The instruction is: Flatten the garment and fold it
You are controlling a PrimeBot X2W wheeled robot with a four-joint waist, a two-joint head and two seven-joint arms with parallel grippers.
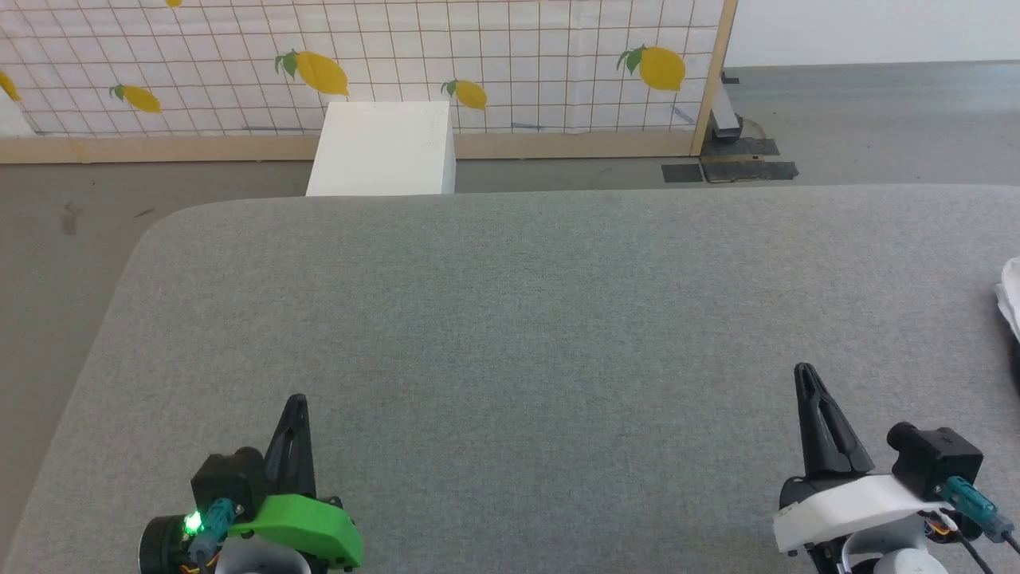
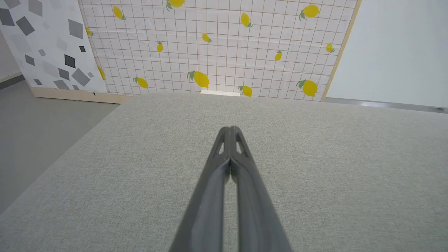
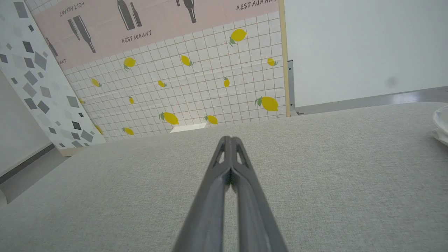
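On my head view the left hand point(image 1: 296, 399) sits at the lower left, its two dark fingers pressed together into a single point and holding nothing. The right hand point(image 1: 803, 368) sits at the lower right, likewise closed tip to tip and empty. Both wrist views agree: the left fingers point(image 2: 213, 196) meet at their tips with only a thin slit lower down, and the right fingers point(image 3: 210, 203) look the same. Both hands hang over the grey fabric surface point(image 1: 510, 319), well apart from each other; I cannot tell whether the tips touch the cloth. The garment point(image 1: 1010, 299) is far off at the right edge of my head view, lying on the surface to the right of the right hand and apart from it. I see just a white bunched sliver with a dark bit below it. In the right wrist view it shows as a white crumpled edge point(image 3: 441, 124) at the far right. Beyond the surface's far edge stands a white box point(image 1: 382, 147) on the grey floor point(image 1: 876, 127), against a lemon-print panel point(image 1: 478, 56).
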